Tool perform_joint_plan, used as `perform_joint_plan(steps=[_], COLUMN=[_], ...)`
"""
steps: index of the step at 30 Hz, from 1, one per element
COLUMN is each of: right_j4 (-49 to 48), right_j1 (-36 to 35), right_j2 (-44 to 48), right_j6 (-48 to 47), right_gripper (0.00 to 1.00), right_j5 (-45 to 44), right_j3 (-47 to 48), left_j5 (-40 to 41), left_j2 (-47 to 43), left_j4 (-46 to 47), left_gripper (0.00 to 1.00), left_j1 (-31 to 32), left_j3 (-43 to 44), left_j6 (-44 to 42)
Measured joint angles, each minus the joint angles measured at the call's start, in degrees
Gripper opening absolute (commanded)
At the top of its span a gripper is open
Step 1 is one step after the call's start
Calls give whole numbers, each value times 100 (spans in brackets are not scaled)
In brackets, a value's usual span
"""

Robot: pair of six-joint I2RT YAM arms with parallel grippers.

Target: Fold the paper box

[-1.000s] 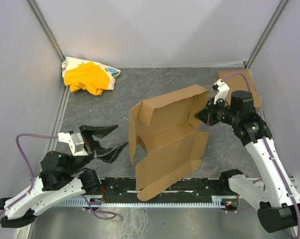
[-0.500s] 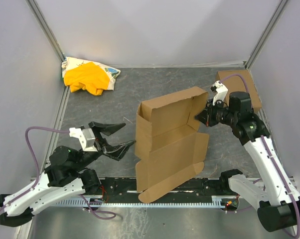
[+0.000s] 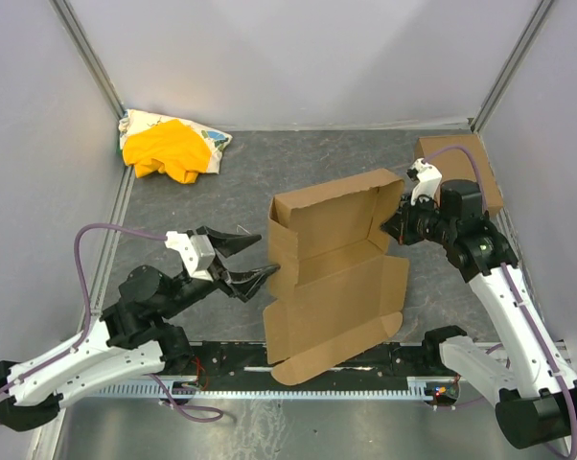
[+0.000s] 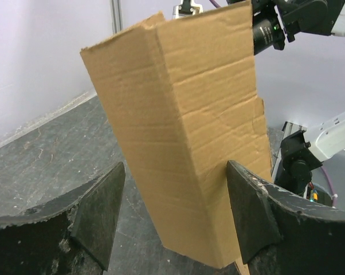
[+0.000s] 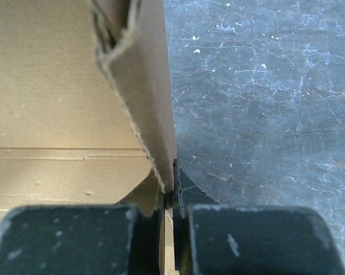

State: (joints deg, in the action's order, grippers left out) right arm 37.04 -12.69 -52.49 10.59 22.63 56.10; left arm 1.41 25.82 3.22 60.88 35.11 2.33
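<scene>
The paper box (image 3: 332, 259) is a brown cardboard mailer, half formed, standing tilted in the middle of the dark mat. Its front flap reaches down over the near rail. My right gripper (image 3: 392, 226) is shut on the box's right side wall, the cardboard edge (image 5: 152, 114) pinched between its jaws. My left gripper (image 3: 255, 259) is open, its fingers on either side of the box's left corner (image 4: 178, 149), one fingertip touching the left wall. The fingertips (image 4: 250, 215) sit near the corner's lower end.
A yellow cloth on a printed bag (image 3: 171, 147) lies at the back left. A small ready-folded brown box (image 3: 461, 163) sits at the back right behind my right arm. Grey walls close the sides. A metal rail (image 3: 221, 369) runs along the near edge.
My left arm has swung right and forward, bringing its open gripper up to the box's left corner. The box's left wall has turned more upright. The right gripper has kept its hold.
</scene>
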Motion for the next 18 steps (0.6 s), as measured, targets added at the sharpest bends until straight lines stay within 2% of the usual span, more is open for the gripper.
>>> perform_joint_plan(steps=[12, 18], right_j4=[4, 7], right_j1=[-42, -260], right_j2=[149, 155], right_j6=[-9, 15], right_gripper=[2, 2], right_j5=[-116, -682], right_j3=[-74, -144], left_j5=[157, 570], left_j2=[737, 1259], left_j4=[192, 380], left_gripper=[73, 64], left_j1=[0, -7], left_j3=[201, 291], left_j6=[94, 131])
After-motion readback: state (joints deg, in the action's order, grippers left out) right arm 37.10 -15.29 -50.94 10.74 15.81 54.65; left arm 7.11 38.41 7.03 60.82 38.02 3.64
